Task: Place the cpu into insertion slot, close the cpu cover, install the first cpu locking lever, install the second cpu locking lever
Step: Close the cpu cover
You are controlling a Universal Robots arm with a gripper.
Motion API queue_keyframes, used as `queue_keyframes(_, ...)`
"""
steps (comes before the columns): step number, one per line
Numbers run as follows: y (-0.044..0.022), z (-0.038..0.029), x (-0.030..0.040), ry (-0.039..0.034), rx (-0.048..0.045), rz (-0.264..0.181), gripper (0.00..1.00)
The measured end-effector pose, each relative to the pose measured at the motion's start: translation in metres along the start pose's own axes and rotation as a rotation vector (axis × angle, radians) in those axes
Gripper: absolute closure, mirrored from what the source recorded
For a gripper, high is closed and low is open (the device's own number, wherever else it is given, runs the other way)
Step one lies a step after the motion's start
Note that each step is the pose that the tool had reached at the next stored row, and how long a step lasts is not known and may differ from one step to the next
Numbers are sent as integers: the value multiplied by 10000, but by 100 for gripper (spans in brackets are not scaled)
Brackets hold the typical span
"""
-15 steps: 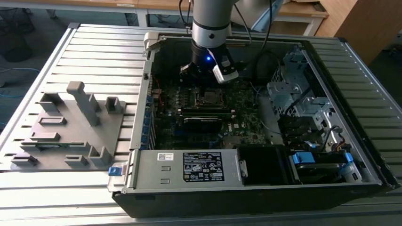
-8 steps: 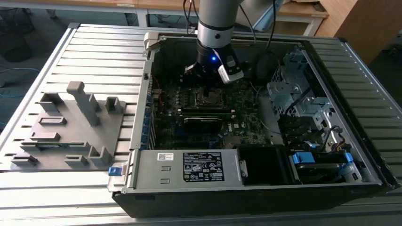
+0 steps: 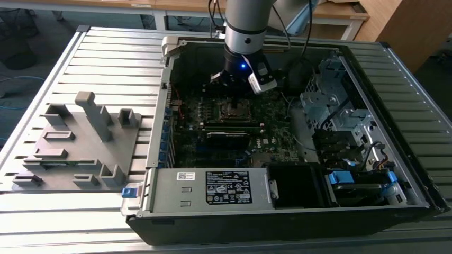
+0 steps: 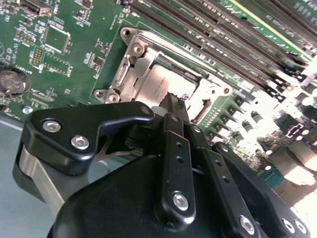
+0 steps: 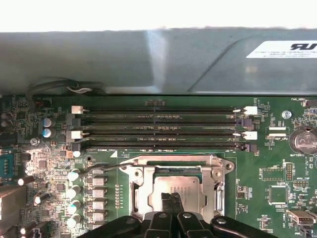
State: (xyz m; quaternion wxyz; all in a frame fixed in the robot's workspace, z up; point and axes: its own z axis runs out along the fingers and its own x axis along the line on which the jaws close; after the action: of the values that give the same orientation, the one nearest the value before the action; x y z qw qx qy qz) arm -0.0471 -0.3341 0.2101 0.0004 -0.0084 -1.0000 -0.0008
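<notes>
The cpu [image 5: 185, 191] shows its silvery top inside the insertion slot [image 3: 237, 110] on the green motherboard. The cpu cover [image 5: 174, 162] lies flat around it as a metal frame, and the slot itself is mostly hidden beneath the two. My gripper [image 5: 171, 199] hangs straight over the socket with its black fingers shut together, nothing between them, the tips at or just above the chip's top. In the second wrist view the gripper [image 4: 174, 101] points down at the cpu [image 4: 151, 87] inside the cover [image 4: 130, 64]. A thin wire lever [image 5: 101, 169] runs out sideways from the cover's corner.
Long black memory slots [image 5: 158, 126] run beside the socket, with a coin battery [image 5: 303, 140] and a row of capacitors [image 5: 74, 191] nearby. The case wall [image 5: 148, 59] rises behind. A power supply [image 3: 211, 188], a drive cage [image 3: 332, 106] and a grey fixture plate [image 3: 78, 143] surround the board.
</notes>
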Motion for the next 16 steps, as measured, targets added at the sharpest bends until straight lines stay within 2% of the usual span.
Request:
queue_keyframes(2, -4, 2, 0, -103, -118, 0, 90)
queue_keyframes(4, -5, 3, 1, -169, -164, 1, 90)
queue_keyframes(9, -10, 3, 1, -185, -165, 64, 90)
queue_keyframes(16, -10, -32, 1, -186, -166, 124, 90)
